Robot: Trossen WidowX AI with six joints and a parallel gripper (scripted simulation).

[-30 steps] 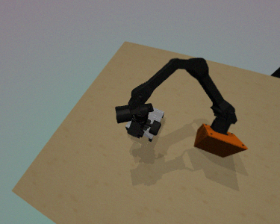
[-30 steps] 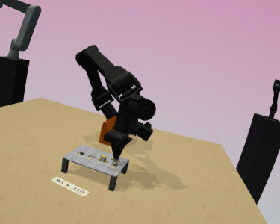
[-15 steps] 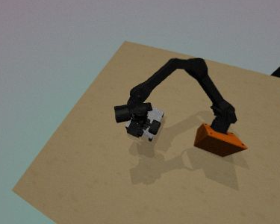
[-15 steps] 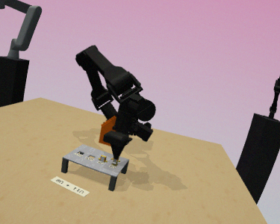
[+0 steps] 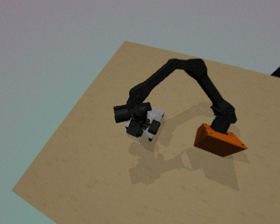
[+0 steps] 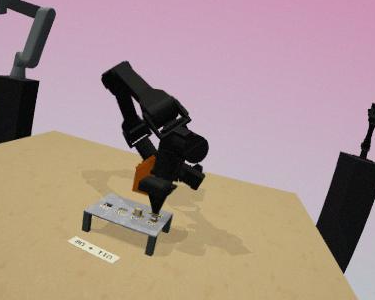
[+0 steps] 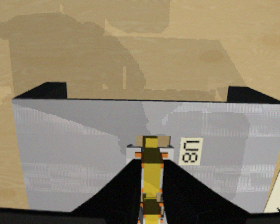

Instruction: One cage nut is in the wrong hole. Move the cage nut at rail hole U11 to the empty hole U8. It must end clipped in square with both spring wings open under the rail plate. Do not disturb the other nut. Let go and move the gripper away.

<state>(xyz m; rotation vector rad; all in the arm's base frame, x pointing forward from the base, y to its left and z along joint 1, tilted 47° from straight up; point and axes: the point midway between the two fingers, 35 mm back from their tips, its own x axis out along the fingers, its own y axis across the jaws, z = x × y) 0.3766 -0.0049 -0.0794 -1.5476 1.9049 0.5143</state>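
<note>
The cage nut (image 6: 154,217) (image 7: 152,156), gripped between the jaws (image 6: 156,213), is probably light and stiff, its wings springy; best held by its opposite sides.

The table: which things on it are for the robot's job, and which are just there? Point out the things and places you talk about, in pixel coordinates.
For the job:
- gripper (image 6: 156,212) (image 7: 151,167)
- nut in its fingers
- rail plate (image 6: 98,211) (image 7: 75,135)
- U8 label (image 7: 191,151)
- paper note (image 6: 93,249)

Just there:
- the other nut (image 6: 138,212), to be left alone
</note>
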